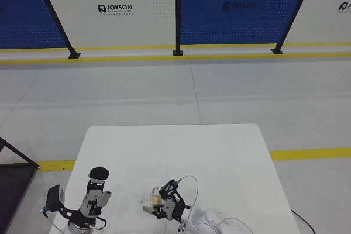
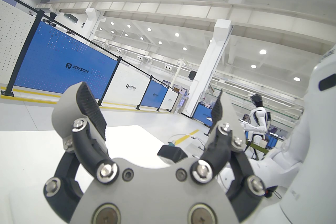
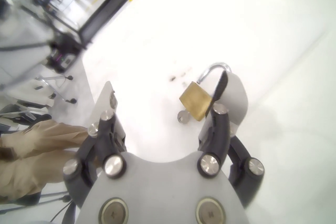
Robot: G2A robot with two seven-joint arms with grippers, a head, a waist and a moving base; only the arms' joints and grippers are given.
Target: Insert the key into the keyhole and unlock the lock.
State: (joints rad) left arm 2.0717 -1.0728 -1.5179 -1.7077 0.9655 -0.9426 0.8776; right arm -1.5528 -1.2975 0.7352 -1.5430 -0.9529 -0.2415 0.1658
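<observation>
A brass padlock (image 3: pixel 195 100) with a silver shackle (image 3: pixel 214 68) lies flat on the white table (image 1: pixel 222 152), near the front edge. A silver key (image 3: pixel 182 116) shows its round head against the end of the lock body; the blade is hidden. My right gripper (image 3: pixel 168 91) hangs open just above them, and one finger (image 3: pixel 223 86) covers the side of the lock and part of the shackle. From above, the padlock (image 1: pixel 156 199) sits at the right gripper (image 1: pixel 164 196). My left gripper (image 2: pixel 152 107) is open and holds nothing. It is raised at the table's front left corner (image 1: pixel 97 184).
A black metal rack (image 1: pixel 0 158) stands on the floor off the table's left side. A few small dark specks (image 3: pixel 178 76) lie on the table just left of the lock. The far half of the table is bare white surface.
</observation>
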